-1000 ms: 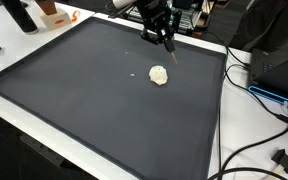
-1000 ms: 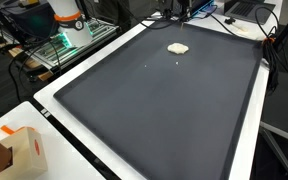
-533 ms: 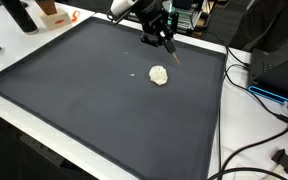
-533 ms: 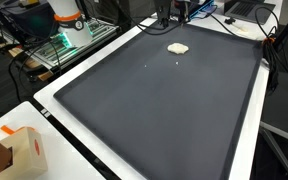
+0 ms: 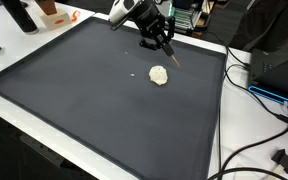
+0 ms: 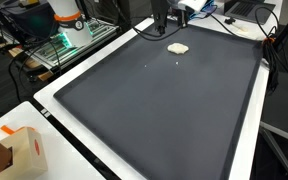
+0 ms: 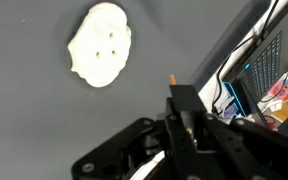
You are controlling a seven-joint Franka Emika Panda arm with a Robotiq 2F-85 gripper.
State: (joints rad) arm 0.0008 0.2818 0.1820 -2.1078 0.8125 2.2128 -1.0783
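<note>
A cream, flattened lump [image 5: 159,75] lies on the large black mat [image 5: 74,100]; it also shows in the other exterior view [image 6: 178,47] and at the wrist view's top left [image 7: 100,44]. My gripper [image 5: 161,42] hangs tilted above the mat's far edge, just beyond the lump and not touching it. Its jaws look shut on a thin light-brown stick [image 5: 171,57] that slants down toward the mat. In the wrist view the gripper [image 7: 184,115] fills the lower middle, with the stick's orange tip [image 7: 171,76] poking out past the fingers. In an exterior view only part of the gripper [image 6: 161,16] shows.
The mat [image 6: 164,110] covers most of a white table. Cables [image 5: 254,95] and dark equipment stand past one mat edge. A black bottle [image 5: 20,15] and an orange object [image 5: 52,13] sit at a far corner. A cardboard box [image 6: 22,152] stands near another corner.
The wrist has swung and tilted a little, the arm's upper part moving left in an exterior view. The stick stays in the jaws. The lump has not moved.
</note>
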